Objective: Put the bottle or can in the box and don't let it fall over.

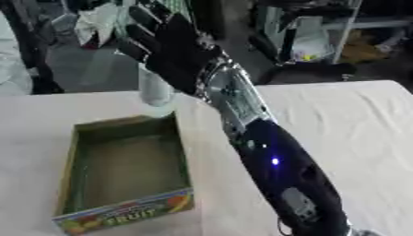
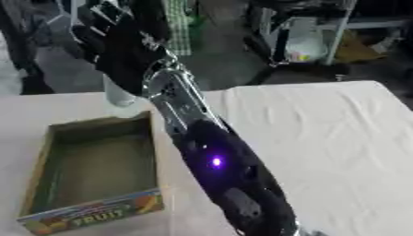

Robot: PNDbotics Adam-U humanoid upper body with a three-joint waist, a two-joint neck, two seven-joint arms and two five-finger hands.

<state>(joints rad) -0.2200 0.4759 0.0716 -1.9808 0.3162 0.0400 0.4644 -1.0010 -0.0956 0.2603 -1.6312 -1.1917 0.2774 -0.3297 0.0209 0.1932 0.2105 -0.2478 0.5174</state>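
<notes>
A clear, pale bottle (image 1: 155, 91) stands upright on the white table just behind the far right corner of the box. Its upper part is hidden behind my right hand (image 1: 168, 50). That hand is black, seen from its back, with fingers straight and spread, pointing up and to the left. Whether the palm touches the bottle cannot be told. My right arm (image 2: 216, 166) crosses the table from the lower right. The open cardboard box (image 1: 129, 213) has "FRUIT" printed on its front wall and nothing shows inside it. My left hand is out of sight.
The white-covered table (image 1: 355, 129) stretches to the right of my arm. Its far edge runs just behind the bottle. Beyond it stand a metal shelf (image 2: 322, 27) with bags and dark clutter on the floor.
</notes>
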